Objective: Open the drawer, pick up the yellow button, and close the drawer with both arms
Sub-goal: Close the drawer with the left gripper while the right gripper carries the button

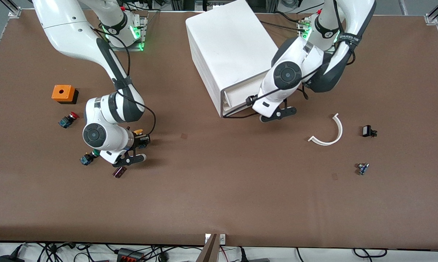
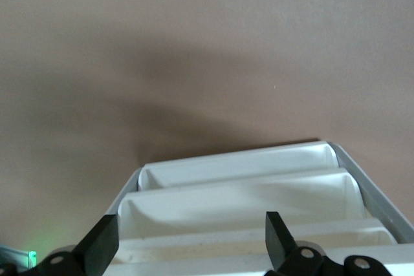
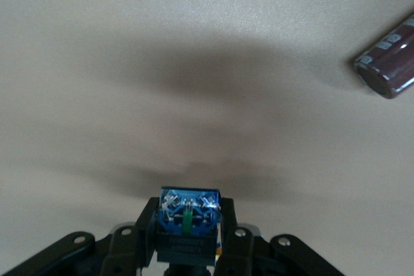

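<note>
Button (image 3: 187, 214) clamped in my right gripper (image 1: 140, 140) over table toward right arm's end: small, light, stiff, slick plastic, best pinched on body sides. Left gripper (image 2: 187, 240) spread wide at drawer (image 1: 241, 95) front; tray light, slides w/ push.

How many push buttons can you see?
3: the yellow button in the right gripper, the red-capped button near the orange box, the green-capped button beside the right arm. More may hide in drawers.

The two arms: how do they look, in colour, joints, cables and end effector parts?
Both the left arm and the right arm have glossy white shells with dark grey-black bands and round dark joint caps. A thin black cable runs along each. Green lights glow at their bases. The left end effector and the right end effector are black, with bolted linkages.
</note>
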Controlling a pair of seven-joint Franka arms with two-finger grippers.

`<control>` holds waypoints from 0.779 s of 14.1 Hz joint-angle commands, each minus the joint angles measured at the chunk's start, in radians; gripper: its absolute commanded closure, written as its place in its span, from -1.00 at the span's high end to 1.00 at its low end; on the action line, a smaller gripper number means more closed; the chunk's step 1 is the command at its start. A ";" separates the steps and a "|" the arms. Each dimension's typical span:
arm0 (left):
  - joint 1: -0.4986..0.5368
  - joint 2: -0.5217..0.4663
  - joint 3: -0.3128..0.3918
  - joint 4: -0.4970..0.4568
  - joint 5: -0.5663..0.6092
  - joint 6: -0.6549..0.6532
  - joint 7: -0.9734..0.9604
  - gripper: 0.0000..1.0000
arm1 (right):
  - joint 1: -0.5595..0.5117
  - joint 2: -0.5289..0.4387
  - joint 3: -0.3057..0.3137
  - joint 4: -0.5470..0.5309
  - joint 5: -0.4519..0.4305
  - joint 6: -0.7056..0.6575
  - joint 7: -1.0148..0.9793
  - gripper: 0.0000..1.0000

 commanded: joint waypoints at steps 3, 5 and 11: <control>0.006 -0.046 -0.027 -0.062 -0.058 0.029 -0.029 1.00 | -0.013 0.037 0.009 -0.012 0.015 0.056 -0.023 -1.00; 0.002 -0.044 -0.028 -0.062 -0.059 0.029 -0.029 1.00 | -0.016 0.032 0.009 -0.004 0.015 0.050 -0.009 -0.50; 0.008 -0.044 -0.064 -0.069 -0.073 0.025 -0.032 1.00 | -0.014 -0.054 -0.018 0.218 0.013 -0.274 -0.003 1.00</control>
